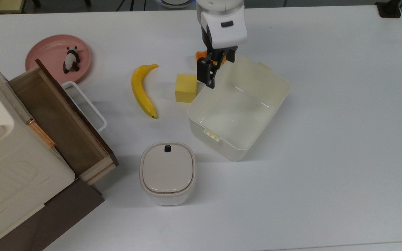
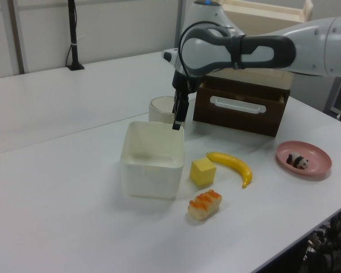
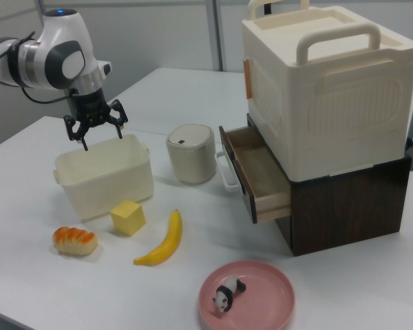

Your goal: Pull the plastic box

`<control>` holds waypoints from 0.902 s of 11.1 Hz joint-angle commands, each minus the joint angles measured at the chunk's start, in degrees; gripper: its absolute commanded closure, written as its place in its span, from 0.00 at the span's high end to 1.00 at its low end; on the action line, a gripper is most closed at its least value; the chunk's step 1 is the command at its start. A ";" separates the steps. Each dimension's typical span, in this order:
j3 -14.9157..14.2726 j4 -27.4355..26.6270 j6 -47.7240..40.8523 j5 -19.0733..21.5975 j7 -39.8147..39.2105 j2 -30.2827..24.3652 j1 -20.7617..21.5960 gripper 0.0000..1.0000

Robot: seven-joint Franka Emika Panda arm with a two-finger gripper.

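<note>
Over the bench, the gripper hangs with its jaws spread, just above the plastic box, at the long rim that faces the yellow block. The box sits open and empty near the bench's middle, with the block just beside it and the banana further toward the top view's left.

This looks like the approach step: the box is not yet gripped. The next move likely calls for turning the gripper and lowering so the jaws straddle the rim, one inside and one outside, then closing on the wall before any pull. The outer jaw would have to slip down near the block without knocking it.

How far above the rim the jaws hang is hard to judge; in the right view the gripper seems to hover clear of the box. The bread roll is largely covered by the arm in the top view.
</note>
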 commanded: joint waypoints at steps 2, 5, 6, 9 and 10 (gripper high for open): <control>-0.28 -1.05 1.41 0.57 -0.63 2.22 1.81 1.00; -0.28 -1.05 1.41 0.31 -0.63 3.54 2.77 1.00; -0.46 -1.05 1.41 0.14 -0.63 3.98 2.86 1.00; -0.98 -0.96 1.76 -0.04 -0.63 5.39 3.57 1.00; -1.25 -1.05 2.19 -0.04 -0.63 5.56 3.48 1.00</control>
